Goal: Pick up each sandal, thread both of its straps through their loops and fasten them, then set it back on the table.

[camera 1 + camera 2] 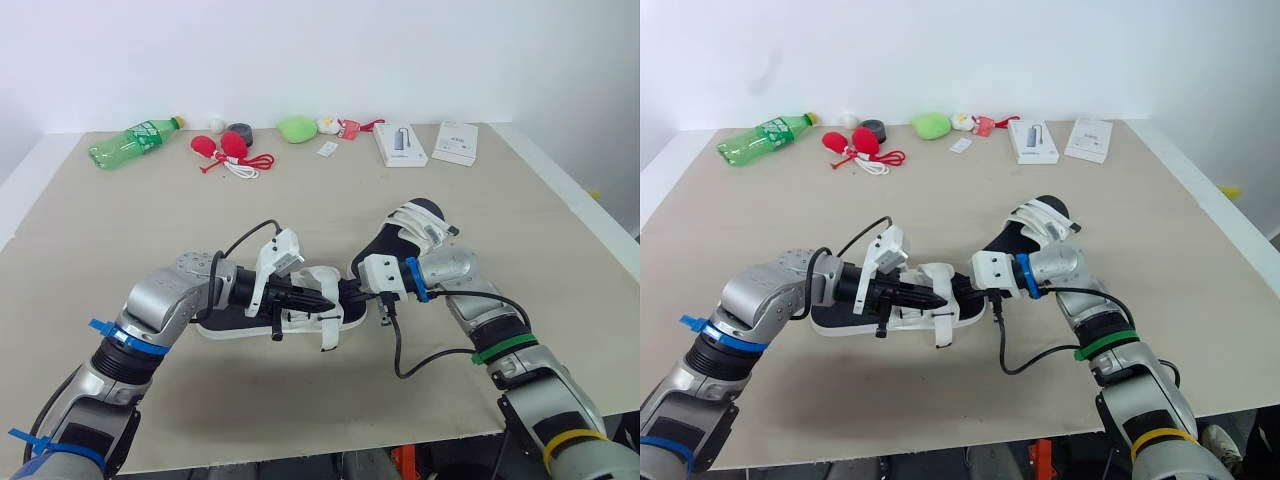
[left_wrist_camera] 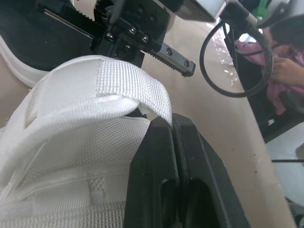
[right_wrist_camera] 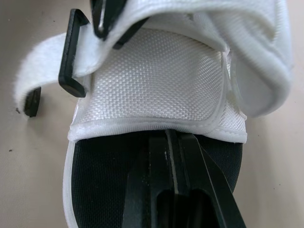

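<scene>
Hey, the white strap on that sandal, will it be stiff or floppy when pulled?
Likely floppy: the white strap bends in a soft arch over the sandal. Its coarse woven texture suggests it won't slip easily when pinched. Probably very light.

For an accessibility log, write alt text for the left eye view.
The left gripper and right gripper meet, fingers shut, at the white straps of a sandal lying on a beige table. A second sandal lies beside the right arm; a green bottle and small items line the far edge.

Beige table [image 1: 120,230] against a plain white wall [image 1: 320,50]; pale floor [image 1: 600,150], perhaps, at right.
</scene>
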Tool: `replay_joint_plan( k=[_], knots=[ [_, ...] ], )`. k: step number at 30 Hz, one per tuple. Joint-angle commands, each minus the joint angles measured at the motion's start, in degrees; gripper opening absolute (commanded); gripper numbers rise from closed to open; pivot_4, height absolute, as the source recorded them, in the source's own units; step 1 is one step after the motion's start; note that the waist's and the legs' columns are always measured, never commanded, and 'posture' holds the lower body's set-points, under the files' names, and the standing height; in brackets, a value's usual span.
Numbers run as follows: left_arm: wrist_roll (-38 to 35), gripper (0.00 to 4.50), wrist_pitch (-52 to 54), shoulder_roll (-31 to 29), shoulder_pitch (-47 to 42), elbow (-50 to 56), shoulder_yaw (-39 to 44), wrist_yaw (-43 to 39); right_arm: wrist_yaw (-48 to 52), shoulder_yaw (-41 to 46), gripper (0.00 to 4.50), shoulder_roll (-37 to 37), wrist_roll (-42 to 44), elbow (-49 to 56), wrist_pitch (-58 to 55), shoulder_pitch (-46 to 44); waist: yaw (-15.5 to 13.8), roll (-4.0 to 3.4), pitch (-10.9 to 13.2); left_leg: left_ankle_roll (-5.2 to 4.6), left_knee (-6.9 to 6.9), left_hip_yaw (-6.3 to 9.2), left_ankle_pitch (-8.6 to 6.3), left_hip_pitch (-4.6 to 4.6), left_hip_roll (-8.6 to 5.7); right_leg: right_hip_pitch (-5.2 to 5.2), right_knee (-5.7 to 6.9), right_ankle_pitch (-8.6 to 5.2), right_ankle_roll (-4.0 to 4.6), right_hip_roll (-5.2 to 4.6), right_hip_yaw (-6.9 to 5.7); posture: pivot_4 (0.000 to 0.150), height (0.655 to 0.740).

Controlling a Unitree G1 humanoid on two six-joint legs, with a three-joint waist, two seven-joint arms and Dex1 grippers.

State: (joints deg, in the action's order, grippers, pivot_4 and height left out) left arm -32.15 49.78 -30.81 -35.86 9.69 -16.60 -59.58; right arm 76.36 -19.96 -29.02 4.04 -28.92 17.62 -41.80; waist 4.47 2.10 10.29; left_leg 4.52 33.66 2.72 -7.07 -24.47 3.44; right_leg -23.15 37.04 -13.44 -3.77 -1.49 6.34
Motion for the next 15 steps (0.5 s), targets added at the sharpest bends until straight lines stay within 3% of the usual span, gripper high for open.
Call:
replay_joint_plan(
  k=[1,3,5,9,15],
  knots=[
    [1.0,0.57,0.2,-1.1,-0.5,1.2,-0.9,-0.7,0.3,-1.7,0.00,-0.8,-3.9,-3.4,-1.0,0.7,0.0,0.00,0.0,0.00,0.00,0.00,0.00,0.00,0.00,0.00,0.00,0.00,0.00,0.00,0.00,0.150,0.7400],
    [0.1,1.20,-0.8,-1.7,-1.3,1.9,0.2,-2.4,0.4,-1.7,0.00,-0.9,-3.9,-3.6,-0.8,0.6,0.0,0.00,0.0,0.00,0.00,0.00,0.00,0.01,0.00,0.00,0.00,0.00,0.00,0.00,0.00,0.150,0.7400],
    [-0.9,2.11,-0.9,-2.5,-2.4,2.4,1.6,-4.1,0.4,-1.8,0.00,-0.9,-3.9,-3.7,-0.8,0.5,0.0,0.00,0.0,0.00,0.00,0.00,0.00,0.01,0.00,-0.01,0.00,0.00,0.00,0.00,0.00,0.150,0.7400],
    [-5.6,3.35,1.8,-7.3,-5.8,5.2,5.5,-9.3,0.5,-1.9,0.00,-0.9,-3.8,-3.8,-0.7,0.3,0.0,0.00,0.0,0.00,0.01,0.00,0.00,-0.02,0.00,-0.08,0.00,0.01,0.01,0.00,0.00,0.150,0.7400],
    [-21.6,3.35,15.4,-14.3,-3.8,9.9,13.9,-13.4,0.7,-1.7,0.00,-1.3,-3.7,-3.5,-0.5,0.8,0.3,-0.01,0.0,0.00,0.00,-0.01,0.00,-0.05,0.00,-0.12,-0.01,0.00,0.01,-0.03,0.01,0.150,0.7400]
  ],
)
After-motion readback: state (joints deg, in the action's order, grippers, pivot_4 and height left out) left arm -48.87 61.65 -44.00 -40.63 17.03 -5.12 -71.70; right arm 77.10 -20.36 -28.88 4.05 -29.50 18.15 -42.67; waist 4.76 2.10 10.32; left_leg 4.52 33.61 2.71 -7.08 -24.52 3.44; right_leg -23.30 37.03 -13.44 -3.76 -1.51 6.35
